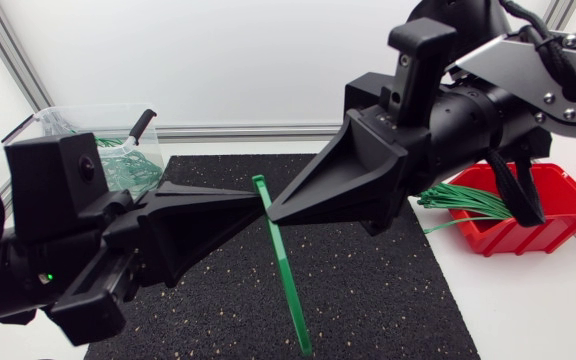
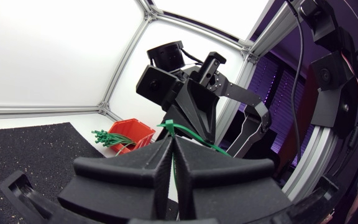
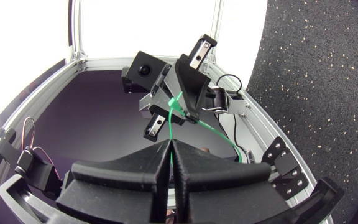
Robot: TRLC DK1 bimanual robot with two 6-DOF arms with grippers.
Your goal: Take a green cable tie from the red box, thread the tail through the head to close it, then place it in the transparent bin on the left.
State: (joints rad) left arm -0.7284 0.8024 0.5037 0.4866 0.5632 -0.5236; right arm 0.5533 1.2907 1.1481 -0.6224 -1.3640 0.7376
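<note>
Over the black speckled mat (image 1: 368, 290), the matte black left gripper (image 2: 172, 143) and right gripper (image 3: 169, 143) both clamp, fingers closed, one thin green plastic cable tie (image 1: 283, 270), apparently near its head.

Green cable tie (image 1: 284, 270), red box (image 1: 548, 236), black mat (image 1: 368, 290) (pale speckles throughout), white table (image 1: 528, 312)
</note>
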